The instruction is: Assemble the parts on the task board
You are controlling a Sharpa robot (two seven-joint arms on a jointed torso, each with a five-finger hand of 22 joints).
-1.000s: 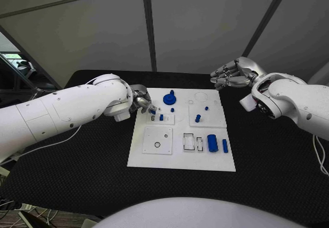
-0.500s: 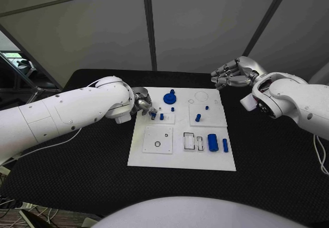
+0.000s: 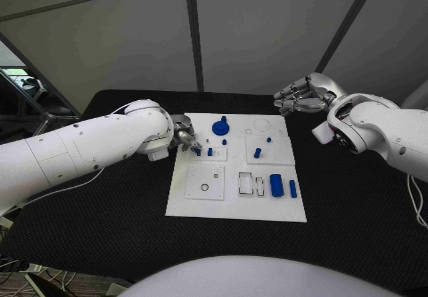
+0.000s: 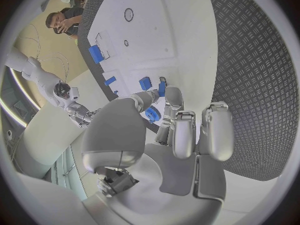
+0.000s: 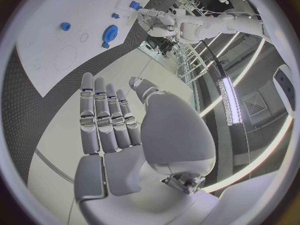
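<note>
Left robot hand (image 3: 185, 137) fingertips pinching a small blue part (image 4: 162, 89) over the task board (image 3: 234, 207).

Left robot hand (image 3: 185, 137) shifted slightly toward small blue part (image 3: 197, 150) on task board (image 3: 236, 210), fingertips lower.

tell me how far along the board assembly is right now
Early to middle. Done: a blue gear and small pegs stand on the task board. In hand: the left hand pinches a small blue part at the board's left edge. Left: two blue cylinders lie loose; the right hand hovers, holding nothing.
</note>
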